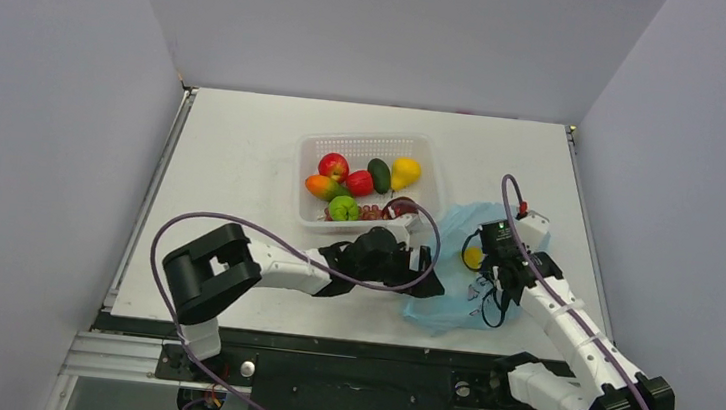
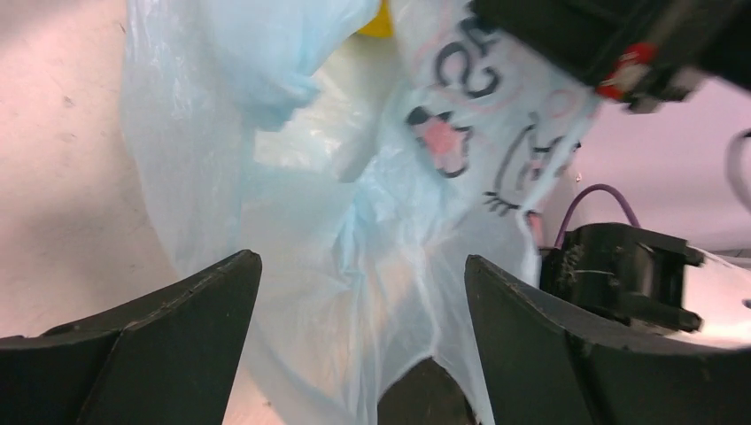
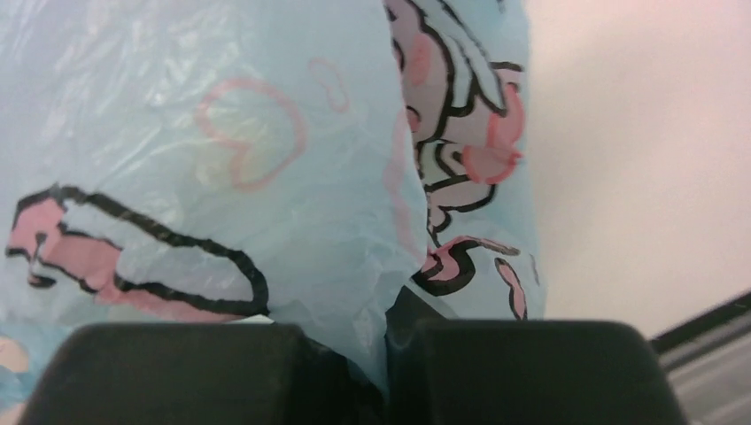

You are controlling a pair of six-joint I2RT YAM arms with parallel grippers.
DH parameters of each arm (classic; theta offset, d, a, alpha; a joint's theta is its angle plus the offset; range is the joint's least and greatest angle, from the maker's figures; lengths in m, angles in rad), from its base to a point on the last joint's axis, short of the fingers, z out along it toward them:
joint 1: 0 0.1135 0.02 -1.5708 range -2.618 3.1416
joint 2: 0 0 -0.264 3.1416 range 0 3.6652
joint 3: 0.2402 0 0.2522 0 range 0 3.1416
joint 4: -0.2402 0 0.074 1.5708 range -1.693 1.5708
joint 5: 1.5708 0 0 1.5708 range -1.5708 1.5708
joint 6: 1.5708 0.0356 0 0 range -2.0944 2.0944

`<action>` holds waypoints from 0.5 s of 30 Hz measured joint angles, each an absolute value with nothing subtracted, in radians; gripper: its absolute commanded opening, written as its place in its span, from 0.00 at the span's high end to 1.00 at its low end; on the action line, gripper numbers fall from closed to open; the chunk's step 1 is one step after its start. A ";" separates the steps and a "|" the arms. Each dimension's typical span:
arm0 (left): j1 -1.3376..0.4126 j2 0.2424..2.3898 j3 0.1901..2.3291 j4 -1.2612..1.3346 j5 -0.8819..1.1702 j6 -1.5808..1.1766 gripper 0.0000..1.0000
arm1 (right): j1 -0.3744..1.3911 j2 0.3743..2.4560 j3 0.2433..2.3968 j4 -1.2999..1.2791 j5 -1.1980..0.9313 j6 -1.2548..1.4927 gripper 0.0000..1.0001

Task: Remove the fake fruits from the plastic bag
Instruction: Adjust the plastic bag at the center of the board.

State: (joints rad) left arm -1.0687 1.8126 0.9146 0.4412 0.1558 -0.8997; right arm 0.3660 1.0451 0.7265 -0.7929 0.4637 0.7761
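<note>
Top view: plastic bag (image 1: 450,299) lies crumpled on the table (image 1: 233,152), right of centre, just beside the near right corner of the white basket (image 1: 370,137). Bag and basket look to be touching or nearly so; cannot tell which.

Left gripper (image 2: 361,259): fingers spread wide, with a bunched fold of the blue film standing between them. Neither finger is pressed against the film.

Right gripper (image 3: 387,341): fingers brought together, with a pleat of printed film pinched in the seam between them.

A yellow fruit (image 1: 472,257) shows inside the bag mouth between the two wrists. In the left wrist view only a corner of it shows, above the folds.

In the basket:
- red apple (image 1: 334,166) at the far left
- mango (image 1: 323,187) at the left
- lime (image 1: 344,208) at the near side
- dark purple fruit (image 1: 401,207) at the near right
- small red fruit (image 1: 360,182), avocado (image 1: 379,175), pear (image 1: 404,172) and grapes (image 1: 370,211) also there

Obstructions:
- The left arm's purple cable (image 1: 434,237) loops over the basket's near right corner.
- In the left wrist view, the right arm's black body sits just behind the bag.
- Film folds hide the rest of the bag's interior.
</note>
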 measured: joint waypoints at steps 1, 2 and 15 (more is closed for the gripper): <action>-1.064 1.785 0.904 0.429 0.157 -0.886 0.15 | 0.366 1.027 0.709 -0.763 0.437 0.765 1.00; -1.058 1.749 0.896 0.412 0.156 -0.869 0.14 | 0.366 1.011 0.693 -0.733 0.405 0.754 1.00; -0.928 1.629 0.831 0.325 0.147 -0.808 0.12 | 0.369 0.762 0.645 -0.628 0.150 0.676 1.00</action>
State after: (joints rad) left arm -0.9276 1.6287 0.8310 0.3252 0.1471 -0.8078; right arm 0.3691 0.7616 0.6445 -0.6277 0.1497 0.6762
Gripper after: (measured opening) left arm 0.874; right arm 0.003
